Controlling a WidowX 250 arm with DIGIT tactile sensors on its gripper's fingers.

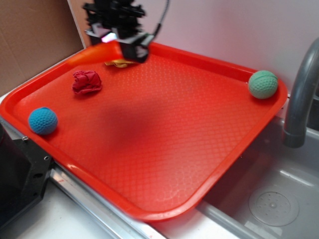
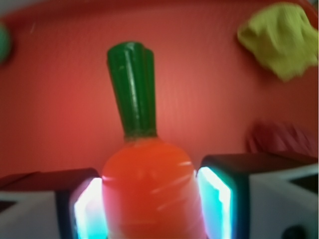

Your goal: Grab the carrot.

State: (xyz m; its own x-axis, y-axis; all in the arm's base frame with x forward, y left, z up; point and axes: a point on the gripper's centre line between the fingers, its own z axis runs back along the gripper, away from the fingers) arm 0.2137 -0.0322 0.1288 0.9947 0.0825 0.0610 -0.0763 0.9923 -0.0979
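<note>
In the wrist view the carrot (image 2: 149,174) fills the space between my fingers, with its orange body low in the frame and its dark green stem (image 2: 132,89) pointing away from me. My gripper (image 2: 149,199) is shut on it, and the glowing pads (image 2: 214,199) touch both sides of the body. In the exterior view the gripper (image 1: 122,46) hangs over the far left corner of the red tray (image 1: 149,214). There the carrot sticks out to the left of its black fingers.
A wrinkly yellow cloth lump (image 1: 118,63) lies just under the gripper, with a dark red lump (image 1: 86,82) near it. A blue ball (image 1: 43,121) sits at the tray's left edge and a green ball (image 1: 262,84) at its far right corner. A grey faucet (image 1: 299,94) and sink (image 1: 274,199) are on the right.
</note>
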